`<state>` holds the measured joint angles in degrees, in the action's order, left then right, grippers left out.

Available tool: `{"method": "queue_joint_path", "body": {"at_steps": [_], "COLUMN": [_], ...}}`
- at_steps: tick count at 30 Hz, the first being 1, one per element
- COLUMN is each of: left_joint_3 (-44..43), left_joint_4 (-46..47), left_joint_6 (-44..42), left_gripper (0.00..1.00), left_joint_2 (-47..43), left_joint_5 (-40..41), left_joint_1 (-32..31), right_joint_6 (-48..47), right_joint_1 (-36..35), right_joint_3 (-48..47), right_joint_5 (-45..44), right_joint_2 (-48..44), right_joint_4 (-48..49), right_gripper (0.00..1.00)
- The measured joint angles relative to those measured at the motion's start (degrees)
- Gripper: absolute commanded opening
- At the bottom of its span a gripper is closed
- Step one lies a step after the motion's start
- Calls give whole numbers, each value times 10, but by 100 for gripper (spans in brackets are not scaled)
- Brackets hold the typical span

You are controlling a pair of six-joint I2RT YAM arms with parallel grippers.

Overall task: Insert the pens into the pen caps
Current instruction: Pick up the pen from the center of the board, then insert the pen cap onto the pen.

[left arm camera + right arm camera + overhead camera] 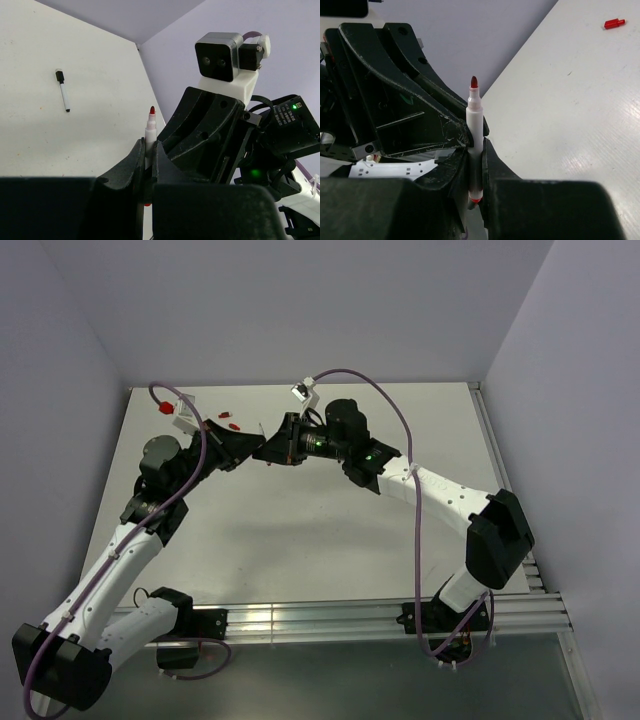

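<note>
Left wrist view: L gripper (146,152) is closed on the pen (150,131), pinching the white barrel low down, w/ the bare red nib (151,110) pointing up past the fingertips. No cap on it. R gripper (475,162) meets it nose to nose. In R wrist view its fingers sit tight on both sides of what I take to be the same barrel, no gap visible, so I read it as clamped too. The pen is thus held btwn both arms, off the table (300,540), over the far part, left of centre.

Key relation: the pen's long axis runs crosswise to both sets of fingers, w/ the nib end free above them and the red butt end (476,200) below. Red caps (236,426) lie flat on the table just beyond L gripper, on the far side. A red cap (614,23) also shows well off to the upper right in R wrist view. L arm is nearer to them.

Judgement: one arm must let go, fetch a cap, then bring its open end onto the nib along the barrel axis.

Second pen (62,91) w/ black ends lies flat on the table, well apart.
</note>
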<state>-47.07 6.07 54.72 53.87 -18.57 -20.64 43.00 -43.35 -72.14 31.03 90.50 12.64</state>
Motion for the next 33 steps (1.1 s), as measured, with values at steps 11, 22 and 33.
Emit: {"method": "queue_joint_path", "body": {"at_steps": [11, 22, 33], "left_joint_3": [0, -2, -12], "left_joint_4": [-2, -12, -39], "left_joint_6": [0, -5, -11], "left_gripper": [6, 32, 43], "left_joint_2": [0, 2, 2], "left_joint_5": [3, 5, 32], "left_joint_1": [-2, -4, -6], "right_joint_6": [1, -8, -16], "right_joint_1": [0, 0, 4], "right_joint_3": [-9, -10, -9], "right_joint_5": [-4, -12, -34], "right_joint_2": [1, 1, -2], "right_joint_4": [-21, -33, -44], "right_gripper": [0, 0, 0]}}
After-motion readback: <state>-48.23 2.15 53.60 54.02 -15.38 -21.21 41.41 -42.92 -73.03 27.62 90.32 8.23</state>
